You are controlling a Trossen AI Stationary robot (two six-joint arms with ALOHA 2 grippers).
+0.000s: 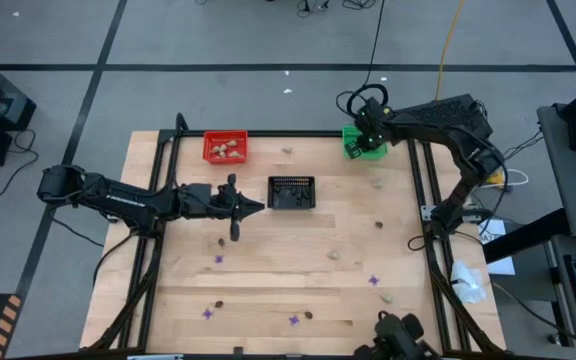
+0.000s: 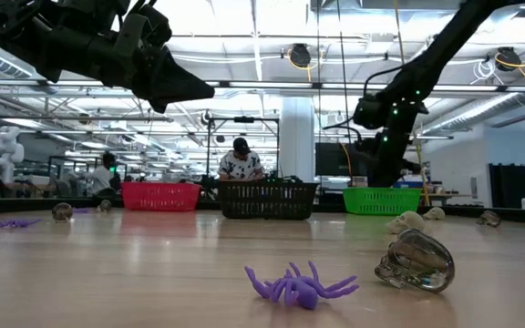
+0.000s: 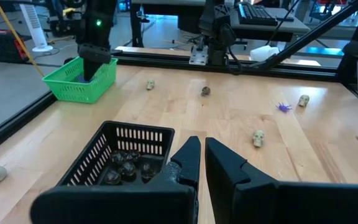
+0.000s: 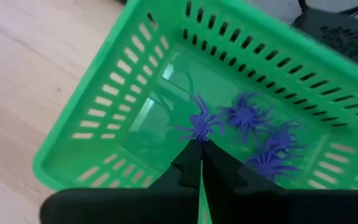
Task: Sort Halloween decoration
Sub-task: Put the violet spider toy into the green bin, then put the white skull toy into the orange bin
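Already the sorting looked partly done, with each basket holding its own kind. The right hand [image 4: 199, 148] hung over the green basket [image 4: 104, 118] at the far right of the desk [image 1: 298, 250], its fingers pressed together on a purple spider [image 4: 199, 126] that dangled from the tips, while three or so more purple spiders [image 4: 263, 137] lay on the basket's floor beneath it. The left hand [image 3: 201, 155] hung raised just beside the black basket [image 3: 114, 152] in the middle of the desk, its fingers nearly together with only a thin gap and nothing visible between them; dark skulls [image 3: 124, 167] were heaped inside that basket. The red basket [image 1: 225, 147] at the far left carried a small pile of pale beige skulls [image 1: 228, 150]. Much was left, by the look of it: loose purple spiders [image 1: 373, 281] lay scattered across the near half of the desk, pale skulls [image 3: 258, 138] rested apart in the open, and a few dark bits [image 1: 308, 315] sat near the front edge. From table height a purple spider [image 2: 297, 284] and a shiny dark skull [image 2: 415, 260] lay close to the camera, near each other but not touching. I judged the job somewhere around its middle, with the held spider not yet dropped in.
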